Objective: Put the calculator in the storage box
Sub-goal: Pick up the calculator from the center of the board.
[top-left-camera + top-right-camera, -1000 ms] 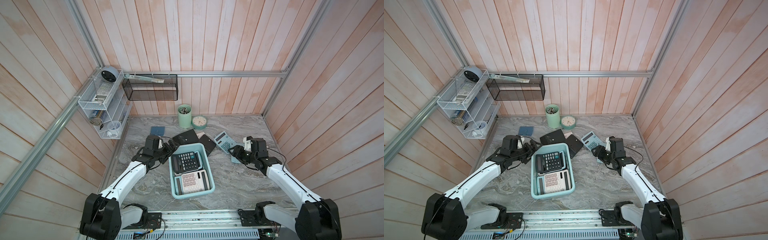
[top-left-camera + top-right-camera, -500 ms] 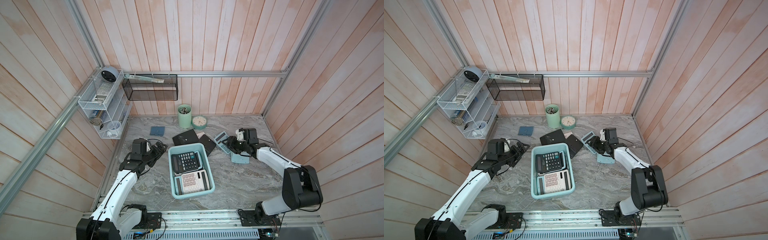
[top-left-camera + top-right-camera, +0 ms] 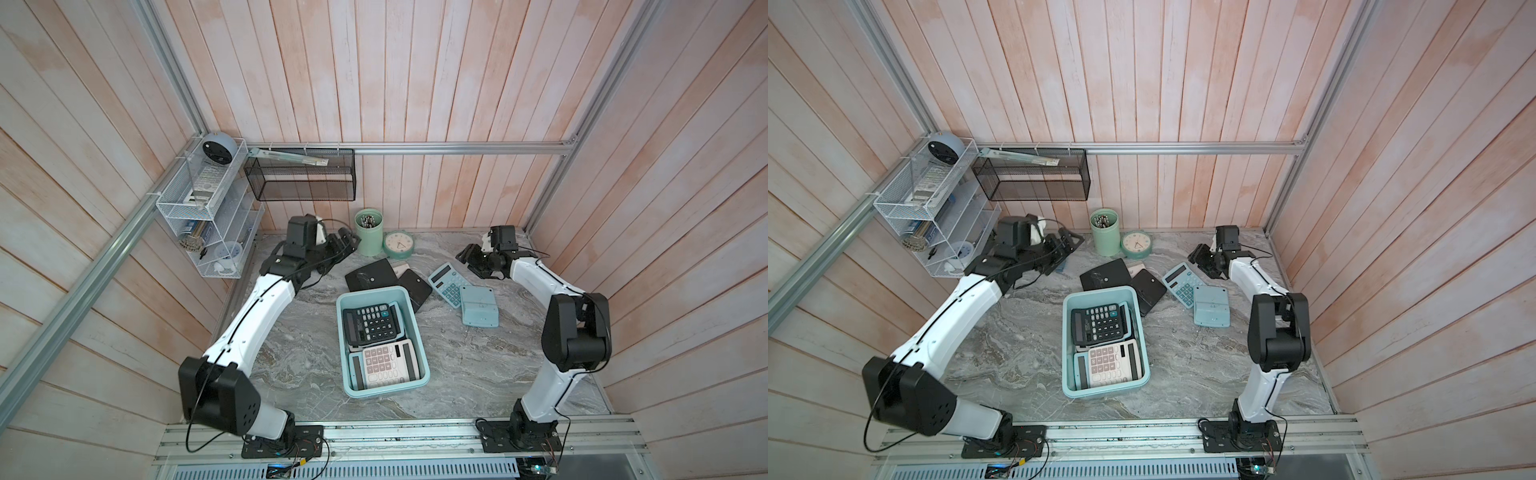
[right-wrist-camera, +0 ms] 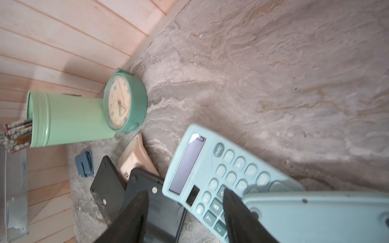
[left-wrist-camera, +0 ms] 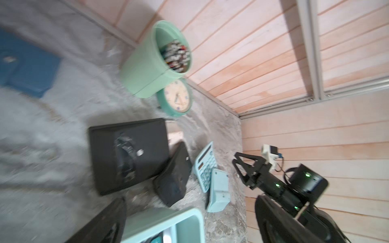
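Note:
The storage box (image 3: 341, 345) (image 3: 1065, 345), a light aqua tub, stands mid-table and holds a black calculator (image 3: 371, 324) and a white calculator (image 3: 384, 366). A light blue calculator (image 3: 445, 284) (image 4: 212, 168) lies face up to its right, with an aqua one (image 3: 480, 311) face down overlapping it. My right gripper (image 3: 469, 262) (image 4: 184, 192) hovers open just behind the light blue calculator, holding nothing. My left gripper (image 3: 344, 246) (image 5: 190, 199) is open and empty at the back left, beside the pen cup.
Two black calculators (image 3: 371, 274) (image 3: 417, 289) lie face down behind the box, over a pink one (image 4: 136, 160). A green pen cup (image 3: 369, 237) and a clock (image 3: 398, 245) stand at the back wall. A blue item (image 5: 27, 69) lies back left. A wire rack (image 3: 208, 216) and a mesh basket (image 3: 301, 183) hang above.
My left arm has swung away from the box's left side to the back, beside the pen cup. My right gripper has drawn back from the light blue calculators toward the back right corner.

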You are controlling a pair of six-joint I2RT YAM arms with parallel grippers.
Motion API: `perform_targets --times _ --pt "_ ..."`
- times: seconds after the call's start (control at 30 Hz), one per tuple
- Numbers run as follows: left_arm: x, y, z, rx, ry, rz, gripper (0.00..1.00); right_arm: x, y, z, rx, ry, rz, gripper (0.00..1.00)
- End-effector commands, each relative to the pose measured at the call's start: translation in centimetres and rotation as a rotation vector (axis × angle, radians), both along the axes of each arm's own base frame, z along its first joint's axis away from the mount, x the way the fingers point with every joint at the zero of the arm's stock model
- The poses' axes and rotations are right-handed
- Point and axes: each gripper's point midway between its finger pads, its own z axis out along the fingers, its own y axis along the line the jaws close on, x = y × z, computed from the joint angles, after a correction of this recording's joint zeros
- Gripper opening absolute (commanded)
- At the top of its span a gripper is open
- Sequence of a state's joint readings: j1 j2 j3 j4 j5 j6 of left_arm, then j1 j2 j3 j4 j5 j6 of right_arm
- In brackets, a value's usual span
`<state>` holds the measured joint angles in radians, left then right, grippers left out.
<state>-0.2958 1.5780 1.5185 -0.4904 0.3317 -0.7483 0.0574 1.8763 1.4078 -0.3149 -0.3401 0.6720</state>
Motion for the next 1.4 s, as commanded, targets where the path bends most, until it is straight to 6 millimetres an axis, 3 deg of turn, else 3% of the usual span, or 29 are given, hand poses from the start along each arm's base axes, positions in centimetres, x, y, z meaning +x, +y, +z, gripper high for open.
perform_targets --times 0.0,0.17,0.27,0.37,0.47,0.8,1.07,1.23,1.37 --pt "2.1 -4.5 -2.3 0.101 0.004 -0.132 1.0 -0.1 -0.7 -1.6 0.068 0.071 0.014 0.62" --pt "5.9 -11.4 -4.8 0.156 -0.024 -0.316 1.0 0.6 -1.2 -4.7 0.108 0.113 0.02 0.61" --pt "7.0 -14.7 -6.3 0.155 -0.039 -0.407 1.0 1.1 -1.4 -6.3 0.138 0.136 0.025 0.6" --pt "7.7 -17.0 -8.4 0.151 -0.035 -0.461 0.98 1.5 -1.7 -7.4 0.158 0.14 0.027 0.6" --pt "7.9 -18.7 -10.3 0.122 -0.015 -0.506 0.95 1.8 -0.7 -8.1 0.211 0.155 0.071 0.59" --pt "7.9 -21.6 -15.3 0.109 0.024 -0.55 0.87 1.9 4.1 -9.2 0.332 0.143 0.205 0.56" --pt "7.7 -23.1 -18.3 0.1 0.049 -0.578 0.82 2.5 6.2 -6.5 0.46 0.055 0.27 0.55" --pt "6.9 -24.2 -19.4 0.097 0.062 -0.604 0.77 1.1 3.3 -6.0 0.379 0.064 0.174 0.54" --pt "6.4 -24.9 -20.3 0.103 0.068 -0.619 0.7 -0.4 1.3 -4.4 0.302 0.054 0.135 0.54"
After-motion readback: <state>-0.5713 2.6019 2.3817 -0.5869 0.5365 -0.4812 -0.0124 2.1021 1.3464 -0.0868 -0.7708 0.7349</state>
